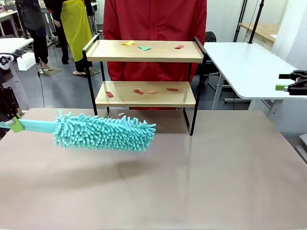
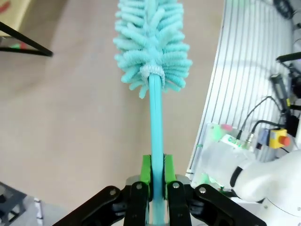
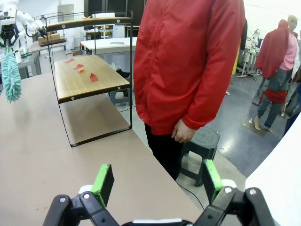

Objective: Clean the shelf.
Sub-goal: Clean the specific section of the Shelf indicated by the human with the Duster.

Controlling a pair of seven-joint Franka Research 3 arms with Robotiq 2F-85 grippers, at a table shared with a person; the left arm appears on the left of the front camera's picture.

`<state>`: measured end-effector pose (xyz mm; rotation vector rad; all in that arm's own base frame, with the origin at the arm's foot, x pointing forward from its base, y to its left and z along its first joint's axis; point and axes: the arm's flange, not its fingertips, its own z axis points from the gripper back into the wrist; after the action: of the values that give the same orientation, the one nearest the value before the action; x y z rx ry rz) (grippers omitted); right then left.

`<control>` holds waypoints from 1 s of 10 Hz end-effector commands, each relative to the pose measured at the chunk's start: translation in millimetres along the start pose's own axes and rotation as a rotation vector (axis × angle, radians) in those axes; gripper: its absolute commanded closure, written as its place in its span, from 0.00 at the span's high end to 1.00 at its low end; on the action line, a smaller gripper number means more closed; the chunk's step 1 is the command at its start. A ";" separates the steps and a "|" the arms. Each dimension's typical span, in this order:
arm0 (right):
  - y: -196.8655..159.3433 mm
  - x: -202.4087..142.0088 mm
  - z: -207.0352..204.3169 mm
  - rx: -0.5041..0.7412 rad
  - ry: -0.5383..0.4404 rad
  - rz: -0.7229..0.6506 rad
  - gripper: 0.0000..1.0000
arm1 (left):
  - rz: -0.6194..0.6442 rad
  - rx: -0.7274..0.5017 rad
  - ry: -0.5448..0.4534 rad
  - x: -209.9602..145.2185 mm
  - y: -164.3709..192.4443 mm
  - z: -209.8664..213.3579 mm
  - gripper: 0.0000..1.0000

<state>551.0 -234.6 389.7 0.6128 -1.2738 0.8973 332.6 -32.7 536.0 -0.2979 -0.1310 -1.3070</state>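
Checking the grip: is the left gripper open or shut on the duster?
Shut: the left gripper clamps its green pads on the duster handle.

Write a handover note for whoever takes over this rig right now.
Left tool: shut on the duster by its handle; the duster head is above the table, short of the shelf.
Right tool: open, empty, at the right side.
Paper scraps lie on both shelf boards: three on top, several below.
Done: duster gripped. Left: sweep both boards.
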 end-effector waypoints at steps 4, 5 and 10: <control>2.5 2.8 -0.3 0.003 0.002 0.003 1.00 | 0.013 -0.013 -0.016 -1.0 7.8 -16.2 0.13; 2.5 2.8 -0.3 0.003 0.002 0.003 1.00 | -0.017 0.024 0.020 -1.9 13.2 10.1 0.13; 2.5 2.8 -0.3 0.003 0.002 0.003 1.00 | -0.184 -0.023 0.264 -35.2 20.2 142.3 0.13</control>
<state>551.0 -234.6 389.7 0.6128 -1.2738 0.8972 333.0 34.7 646.0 -0.1807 -0.0170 -1.4274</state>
